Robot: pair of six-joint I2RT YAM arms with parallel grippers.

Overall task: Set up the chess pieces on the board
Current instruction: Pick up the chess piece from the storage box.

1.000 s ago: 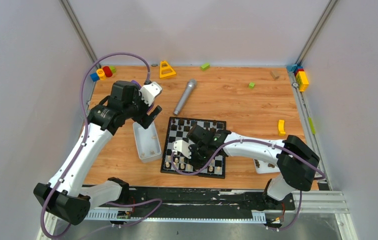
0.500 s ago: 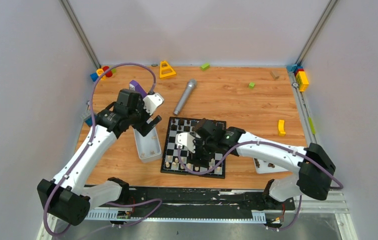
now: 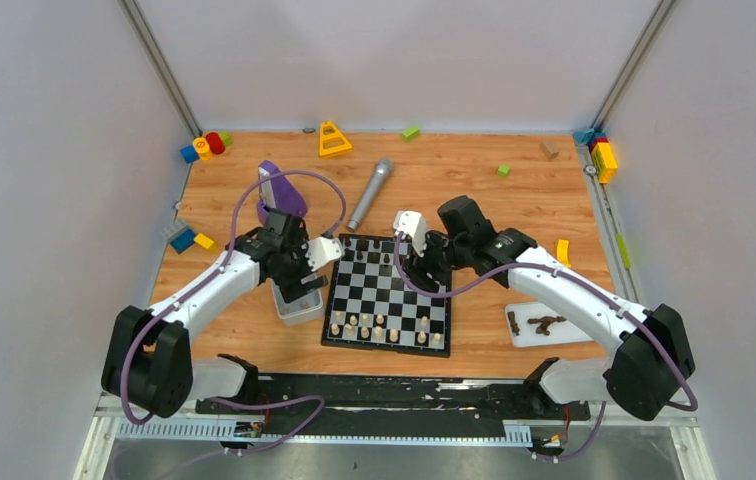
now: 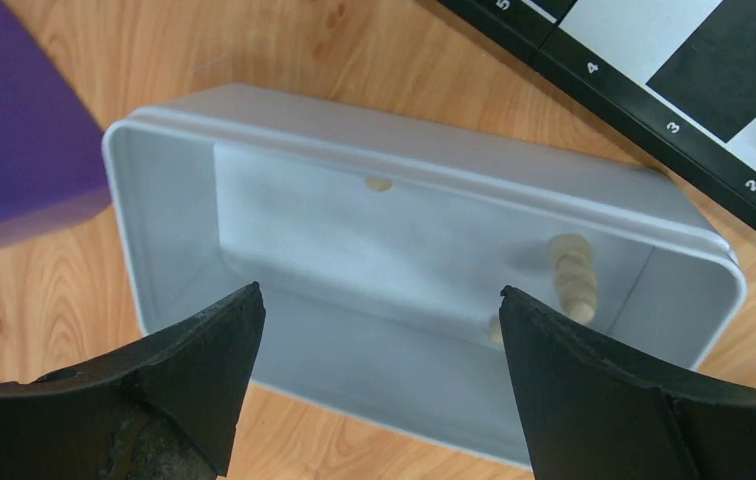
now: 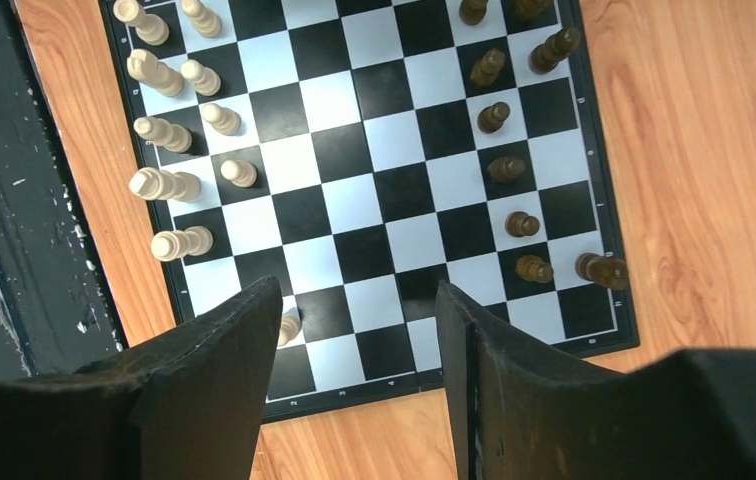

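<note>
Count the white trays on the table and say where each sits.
2. One tray lies left of the chessboard, beneath the open left gripper; the other tray lies right of the board, holding dark pieces. None seems hidden.

Bright, even light falls from above; the top view shows the wooden table (image 3: 474, 200) evenly lit with only faint, soft shadows. In the left wrist view the white tray (image 4: 304, 220) carries a mild sheen, while the left pincer (image 4: 379, 325) is dark and blurred. The chessboard (image 5: 342, 150) is sharp, its white squares bluish. The right pincer (image 5: 359, 340) looms out of focus.
</note>
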